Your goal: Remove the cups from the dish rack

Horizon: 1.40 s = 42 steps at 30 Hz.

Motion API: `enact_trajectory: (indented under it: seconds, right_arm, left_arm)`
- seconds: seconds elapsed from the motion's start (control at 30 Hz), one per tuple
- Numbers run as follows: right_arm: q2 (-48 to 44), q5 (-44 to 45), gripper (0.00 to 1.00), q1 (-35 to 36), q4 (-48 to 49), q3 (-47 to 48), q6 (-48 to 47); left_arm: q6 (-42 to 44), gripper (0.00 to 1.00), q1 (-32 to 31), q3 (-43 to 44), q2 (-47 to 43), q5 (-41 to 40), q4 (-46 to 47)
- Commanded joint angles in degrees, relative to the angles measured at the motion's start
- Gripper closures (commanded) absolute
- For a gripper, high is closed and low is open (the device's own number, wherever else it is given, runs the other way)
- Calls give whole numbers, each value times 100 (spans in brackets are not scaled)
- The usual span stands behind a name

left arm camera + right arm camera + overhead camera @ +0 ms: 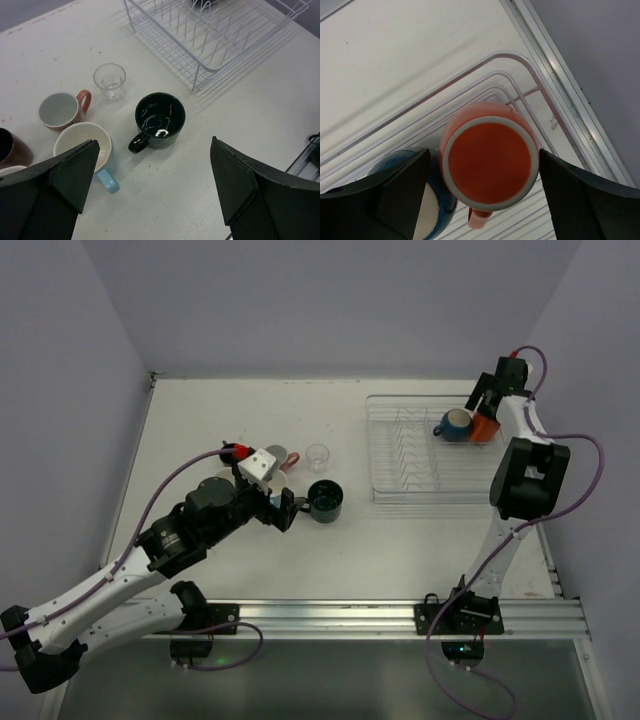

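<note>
The white wire dish rack (400, 490) stands at the right. A dark blue cup (455, 424) and an orange cup (485, 429) sit in its far right corner. My right gripper (480, 408) is open above them. In the right wrist view its fingers (590, 200) straddle the orange cup (490, 160), and the dark blue cup (437, 200) lies beside the left finger. My left gripper (155, 200) is open and empty over the table, near a dark teal cup (160, 120), a light blue cup (85, 147), a salmon-handled cup (62, 110) and a clear tumbler (110, 81).
A brown cup (10, 147) shows at the left edge of the left wrist view. The rack's near corner (200, 75) lies beyond the teal cup. The table's raised right edge (560, 70) runs just outside the rack's wires (485, 55). The walls stand close on both sides.
</note>
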Motion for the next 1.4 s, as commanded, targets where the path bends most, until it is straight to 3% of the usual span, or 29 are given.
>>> enact_trajectory:
  seconds: [0.0, 0.17, 0.27, 0.37, 0.4, 0.43, 0.63, 0.87, 1.0, 1.17, 1.37]
  right_arm:
    - [110, 61, 10, -37, -60, 415, -248]
    - [321, 148, 6, -45, -112, 670, -406]
    - [339, 166, 14, -45, -104, 662, -450]
    - [190, 114, 43, -37, 80, 452, -468]
    - [120, 61, 60, -45, 151, 364, -460]
    - [15, 26, 66, -45, 351, 241, -451]
    - [-1075, -290, 79, -36, 1178, -1006, -135]
    - [-2743, -861, 81, -36, 1908, -2132, 436]
    - [-3552, -1239, 81, -36, 2303, -2738, 867]
    - [-3880, -1301, 79, -36, 2199, -3082, 1078]
    - [-3819, -1302, 68, -45, 1909, -3565, 1017]
  left_arm:
    - [121, 0, -11, -3, 81, -236, 154]
    - [139, 0, -11, -3, 187, -333, 137]
    - [147, 0, -2, 6, 248, -395, 128]
    - [156, 0, 33, 23, 310, -395, 137]
    - [156, 0, 42, 23, 327, -386, 137]
    - [156, 0, 42, 23, 336, -386, 145]
    - [42, 0, 69, 129, 459, -193, 207]
    - [-344, 0, 60, 612, 802, 422, 329]
    - [-792, 0, 60, 700, 1030, 922, 987]
    - [-1355, 0, 60, 796, 1670, 1432, 1657]
    - [-1575, 0, 60, 903, 2051, 1837, 1666]
